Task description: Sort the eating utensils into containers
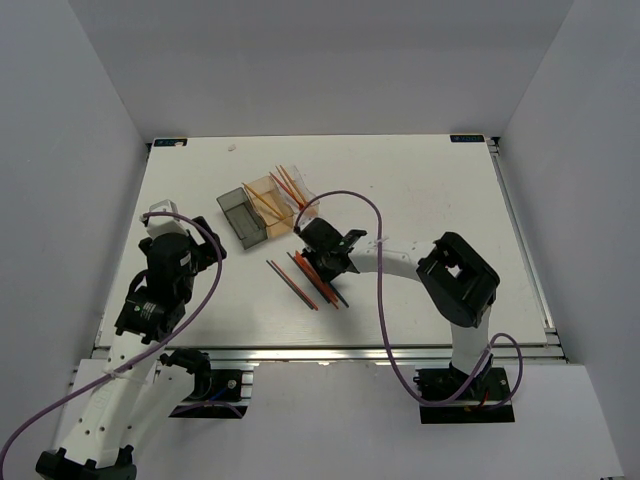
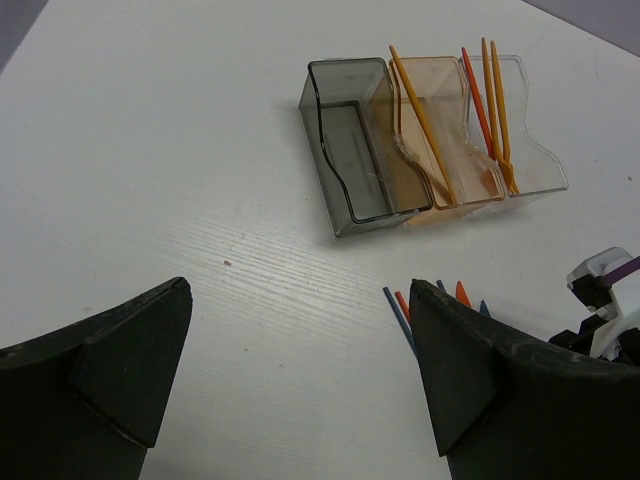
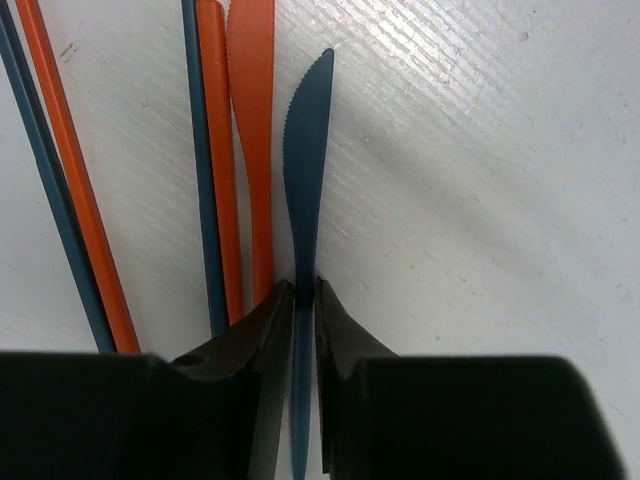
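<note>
Several utensils lie side by side on the table (image 1: 430, 190): a blue knife (image 3: 305, 150), an orange knife (image 3: 252, 120), and orange (image 3: 215, 150) and blue (image 3: 40, 160) sticks. My right gripper (image 3: 304, 290) is low over them, its jaws narrowly apart astride the blue knife's handle, with a thin gap on one side. The knife rests flat. The containers stand in a row: dark grey (image 2: 350, 150), amber (image 2: 440, 140) with one orange utensil, and clear (image 2: 520, 140) with orange and red ones. My left gripper (image 2: 300, 370) hangs open and empty to the left.
The loose utensils (image 1: 305, 280) lie just in front of the containers (image 1: 262, 205), under the right arm's wrist (image 1: 325, 250). A purple cable (image 1: 370, 210) loops over the right arm. White walls stand close on the left, right and back.
</note>
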Tool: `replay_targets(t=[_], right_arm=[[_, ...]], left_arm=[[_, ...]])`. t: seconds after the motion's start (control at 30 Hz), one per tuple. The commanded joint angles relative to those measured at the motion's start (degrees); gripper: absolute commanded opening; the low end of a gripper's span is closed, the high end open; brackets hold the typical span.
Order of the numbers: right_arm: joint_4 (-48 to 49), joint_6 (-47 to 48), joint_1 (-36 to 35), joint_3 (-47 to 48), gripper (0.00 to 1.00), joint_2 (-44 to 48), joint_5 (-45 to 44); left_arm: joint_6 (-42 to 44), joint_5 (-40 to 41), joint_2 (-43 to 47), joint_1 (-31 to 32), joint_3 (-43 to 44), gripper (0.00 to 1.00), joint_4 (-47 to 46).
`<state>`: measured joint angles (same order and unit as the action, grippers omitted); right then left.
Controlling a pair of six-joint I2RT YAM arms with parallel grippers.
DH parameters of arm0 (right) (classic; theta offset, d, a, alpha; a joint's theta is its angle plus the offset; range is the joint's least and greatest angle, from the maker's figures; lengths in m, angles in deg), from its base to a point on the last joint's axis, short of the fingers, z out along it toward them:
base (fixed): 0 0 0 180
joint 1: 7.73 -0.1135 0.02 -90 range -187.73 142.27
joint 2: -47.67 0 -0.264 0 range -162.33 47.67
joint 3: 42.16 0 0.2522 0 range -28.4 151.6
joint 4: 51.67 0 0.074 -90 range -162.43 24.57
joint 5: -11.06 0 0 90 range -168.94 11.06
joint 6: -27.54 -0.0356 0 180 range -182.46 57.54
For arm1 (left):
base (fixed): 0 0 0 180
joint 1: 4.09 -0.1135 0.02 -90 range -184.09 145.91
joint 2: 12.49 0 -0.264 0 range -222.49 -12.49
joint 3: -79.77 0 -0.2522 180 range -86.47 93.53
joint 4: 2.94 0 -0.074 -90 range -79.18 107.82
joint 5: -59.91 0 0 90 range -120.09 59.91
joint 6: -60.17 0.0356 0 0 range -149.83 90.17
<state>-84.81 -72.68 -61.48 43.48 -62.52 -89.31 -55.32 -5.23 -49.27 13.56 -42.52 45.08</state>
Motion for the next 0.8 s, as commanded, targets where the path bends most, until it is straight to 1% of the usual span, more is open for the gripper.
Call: replay_targets(t=[0.0, 0.07, 0.1, 0.2, 0.33, 0.37, 0.47, 0.6, 0.7, 0.73, 0.77], right_arm=[[-3.6, -0.9, -0.4, -3.2, 0.17, 0.9, -0.8], [-3.0, -0.9, -0.4, -4.0, 0.03, 1.5, -0.8], [-2.7, -0.8, -0.3, -4.0, 0.0, 2.1, -0.3], [-1.7, -0.6, -0.2, -3.7, 0.0, 3.8, -0.5], [-0.6, -1.5, 0.2, -2.6, 0.0, 8.6, -4.1], [-0.1, -1.4, 0.2, -2.6, 0.0, 8.6, -4.9], [2.4, -1.4, 0.2, -2.1, 0.0, 13.1, -7.3], [6.9, -0.7, 0.3, -1.7, 0.0, 16.6, -10.9], [17.8, 1.0, 0.3, -4.2, 0.0, 20.6, -10.6], [22.3, 2.4, 0.4, -6.5, 0.0, 21.5, -10.1], [29.8, 3.1, 0.7, -7.2, 0.0, 22.4, -9.4]], left_arm=[[0.1, 0.4, 0.7, 0.2, -0.2, 0.98, -0.5], [0.1, 0.4, 0.8, 0.2, -0.2, 0.98, -0.5], [0.1, 0.4, 0.7, 0.3, -0.2, 0.98, -0.5], [0.1, 0.4, 0.8, 0.2, -0.2, 0.98, -0.5], [0.0, 0.5, 1.0, 0.2, -0.2, 0.98, -0.3], [0.1, 0.5, 1.0, 0.2, -0.2, 0.98, -0.4], [0.1, 0.5, 0.9, 0.2, -0.2, 0.98, -0.4], [0.0, 0.7, 1.0, 0.2, -0.2, 0.98, -0.3], [0.0, 0.7, 1.2, 0.2, -0.2, 0.98, -0.5], [0.0, 0.6, 1.1, 0.2, -0.2, 0.98, -0.5], [0.0, 0.6, 1.0, 0.2, -0.2, 0.98, -0.4]])
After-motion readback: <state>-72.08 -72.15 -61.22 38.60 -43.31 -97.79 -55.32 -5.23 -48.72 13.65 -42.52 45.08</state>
